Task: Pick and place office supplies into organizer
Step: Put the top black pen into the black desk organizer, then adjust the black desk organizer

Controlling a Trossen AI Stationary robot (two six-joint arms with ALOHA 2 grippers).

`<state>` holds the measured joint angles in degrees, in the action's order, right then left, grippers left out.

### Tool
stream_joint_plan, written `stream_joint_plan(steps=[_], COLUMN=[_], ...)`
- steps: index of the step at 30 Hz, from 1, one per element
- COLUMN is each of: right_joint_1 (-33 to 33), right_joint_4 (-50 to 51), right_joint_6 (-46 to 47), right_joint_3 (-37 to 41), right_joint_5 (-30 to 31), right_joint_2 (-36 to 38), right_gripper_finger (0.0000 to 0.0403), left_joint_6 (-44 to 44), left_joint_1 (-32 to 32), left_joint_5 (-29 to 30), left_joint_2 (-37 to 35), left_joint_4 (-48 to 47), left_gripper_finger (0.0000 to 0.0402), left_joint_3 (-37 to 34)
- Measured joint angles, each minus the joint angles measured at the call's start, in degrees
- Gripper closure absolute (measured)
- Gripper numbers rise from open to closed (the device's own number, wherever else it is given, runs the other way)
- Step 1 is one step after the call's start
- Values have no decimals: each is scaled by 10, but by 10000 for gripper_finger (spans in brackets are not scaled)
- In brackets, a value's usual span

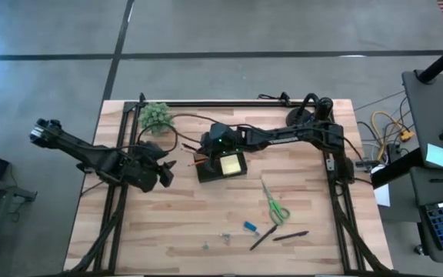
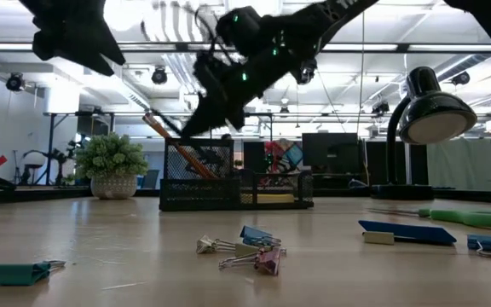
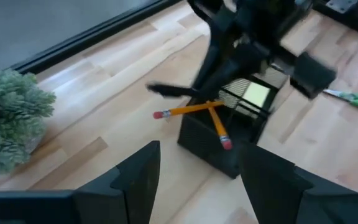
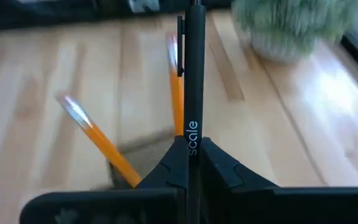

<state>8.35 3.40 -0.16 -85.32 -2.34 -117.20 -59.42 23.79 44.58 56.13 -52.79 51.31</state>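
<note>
Clamped between the fingers of my right hand is a black pen, poised over the organizer. Two orange pencils lean out just below it, the yellow sticky-note pad beside them. My left hand is half open, empty, just short of the organizer.

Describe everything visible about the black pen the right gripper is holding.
The slim black plastic pen has a straight barrel, a side clip near its far end, and "scale" printed in pale letters. The right gripper is shut on it, pinching the barrel between both fingers. It is held above the black mesh organizer, beside two orange pencils leaning in the organizer's cup.
</note>
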Motion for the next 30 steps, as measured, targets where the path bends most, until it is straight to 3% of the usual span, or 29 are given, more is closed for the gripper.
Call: stream_joint_plan(steps=[9, 22, 25, 30], right_joint_1=[2, -12, -21, -45], right_joint_4=[32, 182, 213, 337], right_joint_6=[1, 33, 49, 98], right_joint_3=[25, 29, 30, 31], right_joint_5=[49, 58, 76, 90], right_joint_2=[10, 68, 94, 209], right_gripper_finger=[379, 223, 207, 204], left_joint_6=[-2, -1, -2, 8], left_joint_1=[0, 0, 0, 0], left_joint_5=[4, 24, 24, 24], left_joint_2=[1, 1, 1, 9], left_joint_4=[2, 0, 1, 33], left_gripper_finger=[203, 203, 203, 203], left_joint_3=[-20, -20, -20, -20])
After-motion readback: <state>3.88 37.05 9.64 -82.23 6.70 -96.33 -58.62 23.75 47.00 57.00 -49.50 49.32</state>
